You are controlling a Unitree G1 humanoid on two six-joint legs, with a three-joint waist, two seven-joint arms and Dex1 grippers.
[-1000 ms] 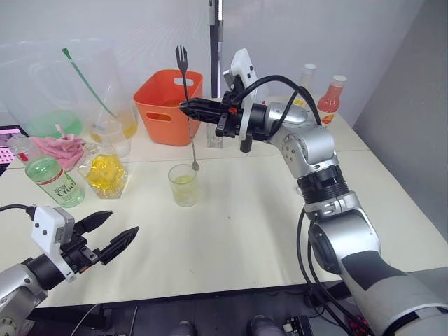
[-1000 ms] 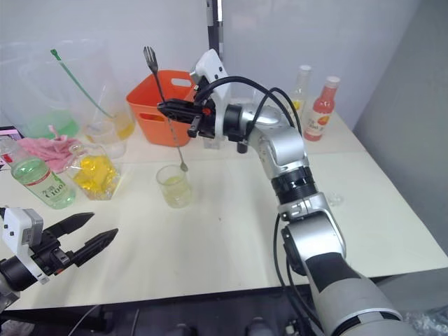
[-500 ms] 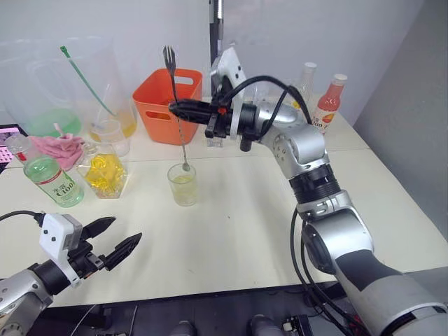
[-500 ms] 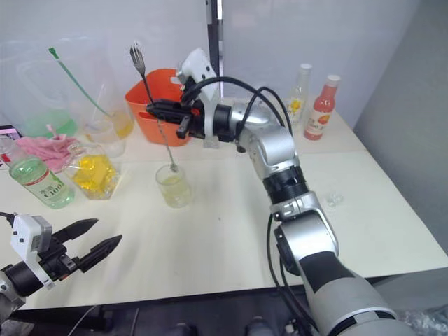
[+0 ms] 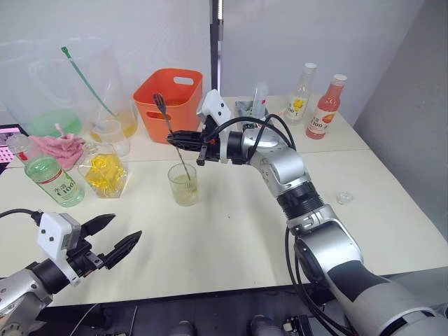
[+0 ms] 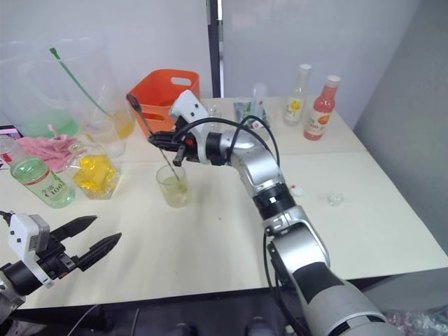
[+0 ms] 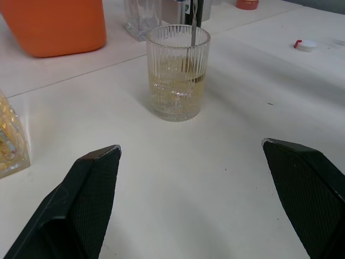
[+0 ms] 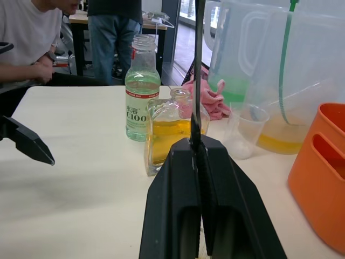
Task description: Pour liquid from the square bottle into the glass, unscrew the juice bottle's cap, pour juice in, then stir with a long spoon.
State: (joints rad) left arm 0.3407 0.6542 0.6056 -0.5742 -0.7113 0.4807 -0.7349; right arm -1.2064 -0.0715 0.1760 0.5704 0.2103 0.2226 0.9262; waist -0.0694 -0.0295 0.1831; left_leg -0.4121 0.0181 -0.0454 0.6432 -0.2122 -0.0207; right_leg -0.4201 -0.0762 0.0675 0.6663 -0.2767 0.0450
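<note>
The glass stands mid-table with pale yellow liquid in it. My right gripper hovers just above its rim, shut on the stem of the long spoon, whose lower end dips into the glass. To the left stand the square bottle and, capless, the juice bottle. The juice bottle's cap lies on the table right of my right arm. My left gripper is open and empty near the front edge, pointing toward the glass.
An orange basket, a big pitcher with a green stick, a plastic cup and a pink cloth crowd the back left. Two bottles stand at the back right. People are beyond the table.
My right gripper has come down and to the left with the long spoon, whose bowl has gone from above the rim into the glass. The left gripper has barely moved.
</note>
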